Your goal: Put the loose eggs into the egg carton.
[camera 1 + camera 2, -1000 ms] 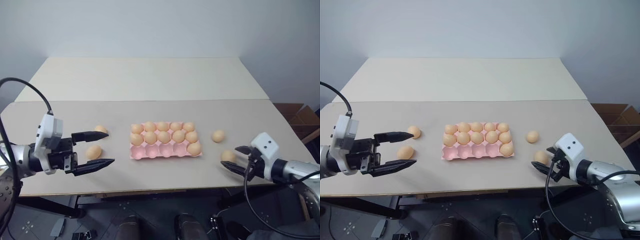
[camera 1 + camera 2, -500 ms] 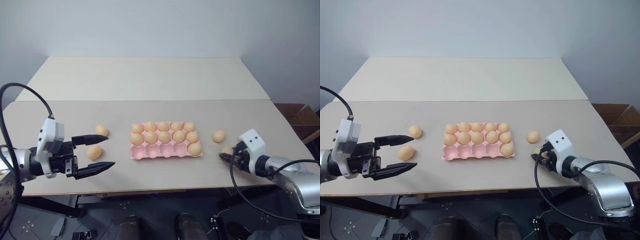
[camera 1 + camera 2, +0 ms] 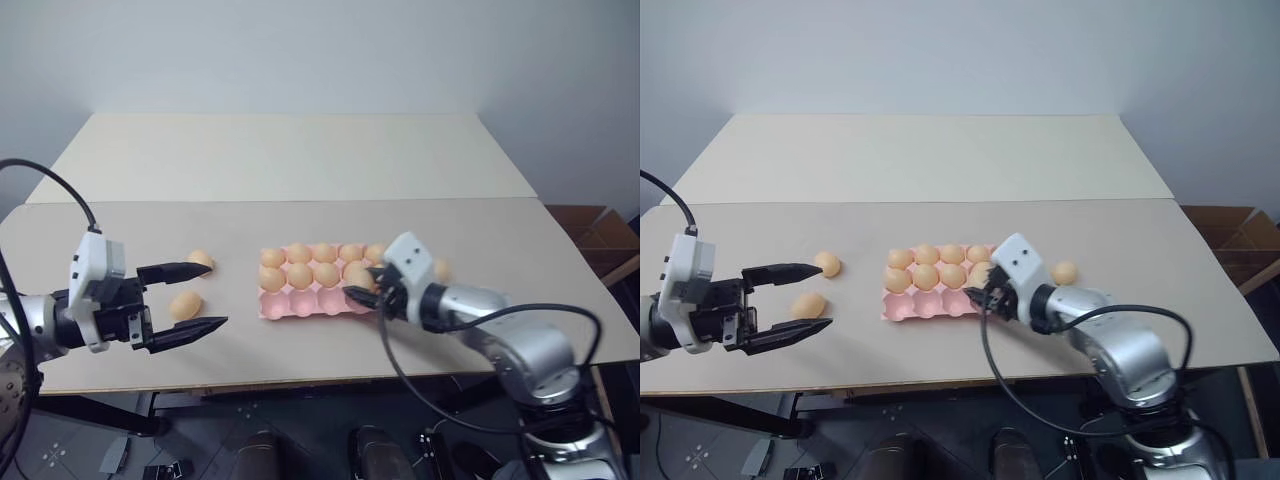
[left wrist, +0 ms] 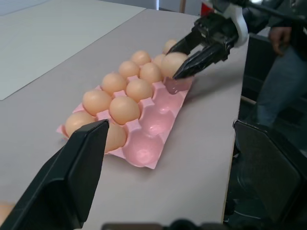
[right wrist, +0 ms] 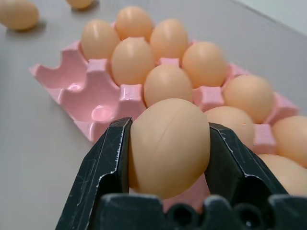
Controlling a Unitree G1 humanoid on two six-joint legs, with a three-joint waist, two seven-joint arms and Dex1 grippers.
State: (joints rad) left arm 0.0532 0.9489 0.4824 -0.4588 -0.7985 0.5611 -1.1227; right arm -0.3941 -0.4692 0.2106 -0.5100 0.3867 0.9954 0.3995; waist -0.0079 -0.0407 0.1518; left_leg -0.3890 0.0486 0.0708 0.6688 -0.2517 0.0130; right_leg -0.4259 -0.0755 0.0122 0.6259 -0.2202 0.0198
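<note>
The right gripper [image 5: 169, 143] has swung from the table's right side over the pink carton [image 3: 300, 300], pinching an egg [image 5: 169, 146]. The left gripper [image 3: 195, 298] stays spread wide beside two loose eggs [image 3: 185, 305]. The arm half hides another egg [image 3: 1065, 272].

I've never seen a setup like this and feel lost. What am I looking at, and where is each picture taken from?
It is a two-armed robot at a table. Two pictures look down from cameras on its head; the other two come from a camera on each wrist. A pink egg carton lies on the table, mostly full. The right gripper is shut on an egg above the carton. The left gripper is open, with two loose eggs by it. Another egg lies to the carton's right.
</note>
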